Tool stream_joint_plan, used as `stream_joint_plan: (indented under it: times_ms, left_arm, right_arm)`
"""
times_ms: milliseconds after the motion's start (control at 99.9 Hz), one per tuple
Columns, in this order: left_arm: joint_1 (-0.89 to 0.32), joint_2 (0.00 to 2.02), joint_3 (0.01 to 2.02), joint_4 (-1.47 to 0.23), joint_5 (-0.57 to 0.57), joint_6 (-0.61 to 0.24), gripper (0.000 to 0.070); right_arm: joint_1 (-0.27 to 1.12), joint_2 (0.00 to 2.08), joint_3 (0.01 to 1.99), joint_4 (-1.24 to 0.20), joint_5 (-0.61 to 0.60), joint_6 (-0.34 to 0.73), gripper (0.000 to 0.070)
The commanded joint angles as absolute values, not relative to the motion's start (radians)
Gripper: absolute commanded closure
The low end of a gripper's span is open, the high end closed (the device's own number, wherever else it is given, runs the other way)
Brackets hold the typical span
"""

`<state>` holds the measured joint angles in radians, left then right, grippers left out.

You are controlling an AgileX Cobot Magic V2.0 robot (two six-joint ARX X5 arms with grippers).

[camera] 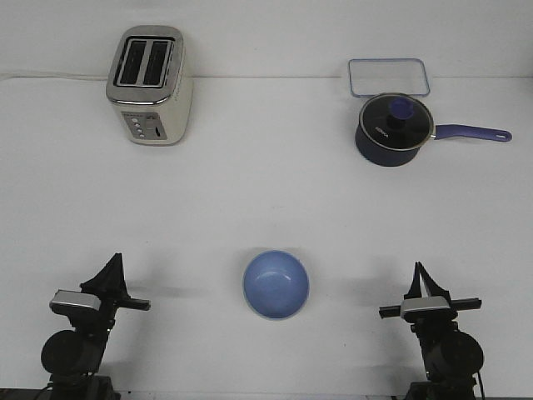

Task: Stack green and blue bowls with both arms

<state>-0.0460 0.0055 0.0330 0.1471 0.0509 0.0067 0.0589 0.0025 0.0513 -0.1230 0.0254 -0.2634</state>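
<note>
Only one of the task's bowls can be made out from the front view: the blue bowl (276,285), upright with its opening facing up, sits on the white counter (266,200) near the front edge, roughly midway between the two arms. A thin pale rim line shows along its lower outer edge; whether that belongs to a second bowl nested beneath it cannot be told from this angle, and no separate green bowl is discernible anywhere on the surface. The left end effector (114,265) stands at the lower left, well apart from the bowl, fingers pointing up to a single dark tip, so they read as together and holding nothing. The right end effector (419,273) at the lower right shows the same: one narrow point, fingers together, nothing between them, well apart from the bowl. The lower bodies of both arms are cut off by the bottom edge. At the far left stands a cream two-slot toaster (150,85), its cord trailing off to the left. At the far right a dark navy saucepan (394,130) with glass lid and blue knob points its handle to the right; just behind it, touching or nearly so, lies a clear rectangular container (389,77) with a blue rim, its near edge partly hidden by the pan.
</note>
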Motion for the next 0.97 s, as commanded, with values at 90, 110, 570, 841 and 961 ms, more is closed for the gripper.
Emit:
stream_joint_plan:
  times_ms: [90, 110, 570, 841, 961]
  left_arm:
    - [-0.045, 0.004, 0.014, 0.159, 0.049, 0.014, 0.0686]
    - [-0.045, 0.004, 0.014, 0.159, 0.049, 0.014, 0.0686]
    - [-0.045, 0.004, 0.014, 0.159, 0.049, 0.014, 0.0686]
    - [-0.045, 0.004, 0.014, 0.159, 0.049, 0.014, 0.0686]
    - [-0.045, 0.004, 0.014, 0.159, 0.049, 0.014, 0.0686]
  right_arm:
    - [0.059, 0.001, 0.013, -0.085, 0.019, -0.289, 0.0691]
    - [0.059, 0.001, 0.013, -0.09, 0.02, -0.289, 0.0691]
    - [0.059, 0.001, 0.013, -0.045, 0.026, -0.288, 0.0691]
    - [0.059, 0.001, 0.013, -0.045, 0.026, -0.288, 0.0691]
    - [0.059, 0.001, 0.013, -0.045, 0.026, -0.288, 0.0691]
